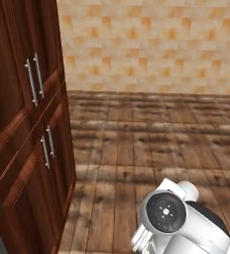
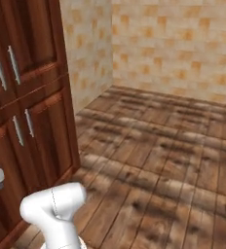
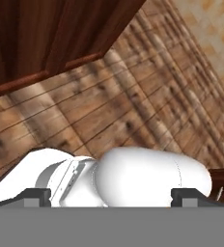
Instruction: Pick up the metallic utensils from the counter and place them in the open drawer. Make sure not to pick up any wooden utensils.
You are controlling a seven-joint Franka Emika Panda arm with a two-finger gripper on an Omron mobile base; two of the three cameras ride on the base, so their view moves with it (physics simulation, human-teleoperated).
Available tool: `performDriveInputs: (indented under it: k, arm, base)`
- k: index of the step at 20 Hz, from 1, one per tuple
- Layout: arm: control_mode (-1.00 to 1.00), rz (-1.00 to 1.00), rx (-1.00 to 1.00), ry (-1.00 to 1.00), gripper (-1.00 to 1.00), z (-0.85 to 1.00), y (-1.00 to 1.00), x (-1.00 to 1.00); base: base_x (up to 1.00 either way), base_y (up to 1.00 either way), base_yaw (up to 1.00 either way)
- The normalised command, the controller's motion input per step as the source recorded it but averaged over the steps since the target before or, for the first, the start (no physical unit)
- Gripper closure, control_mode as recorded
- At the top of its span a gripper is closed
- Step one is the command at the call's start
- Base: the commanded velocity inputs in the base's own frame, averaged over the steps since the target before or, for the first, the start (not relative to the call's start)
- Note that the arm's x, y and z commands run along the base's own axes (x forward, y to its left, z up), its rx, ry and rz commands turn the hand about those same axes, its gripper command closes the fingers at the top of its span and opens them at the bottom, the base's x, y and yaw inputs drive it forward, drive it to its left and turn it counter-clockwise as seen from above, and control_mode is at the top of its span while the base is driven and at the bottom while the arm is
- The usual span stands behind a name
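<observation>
The metallic utensils, the wooden utensils, the counter and the open drawer are out of view. In the hand view my gripper (image 3: 114, 197) is open, its two dark fingertips (image 3: 36, 195) set wide apart at the bottom with nothing between them. It looks over my own white arm at bare plank floor (image 3: 133, 101) and the corner of a dark wooden cabinet (image 3: 46, 34). The white arm (image 1: 179, 218) is folded low in front of the base, also seen in the right base view (image 2: 56, 209).
A tall reddish-brown cabinet (image 1: 23, 129) with silver bar handles (image 1: 35, 79) stands close on the left, also in the right base view (image 2: 32, 97). Wooden plank floor (image 1: 151, 144) stretches ahead to a beige tiled wall (image 1: 151, 44).
</observation>
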Motion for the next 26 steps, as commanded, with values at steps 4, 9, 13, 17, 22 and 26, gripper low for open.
performDriveInputs:
  k: [4,9,13,17,22,26]
  arm:
    - [1.00,0.00,0.00,0.00,-1.00,0.00,0.00,0.00]
    - [1.00,0.00,0.00,0.00,-1.00,0.00,0.00,0.00]
    - [1.00,0.00,0.00,0.00,-1.00,0.00,0.00,0.00]
    - [1.00,0.00,0.00,0.00,-1.00,0.00,0.00,0.00]
    - [1.00,0.00,0.00,0.00,-1.00,0.00,0.00,0.00]
    - [1.00,0.00,0.00,0.00,-1.00,0.00,0.00,0.00]
  base:
    - [1.00,-0.69,-0.02]
    - [1.00,-0.40,0.05]
    - [1.00,-0.74,-0.25]
    - [1.00,-0.70,-0.40]
    - [1.00,-0.70,-0.43]
    - [1.00,-0.71,-0.38]
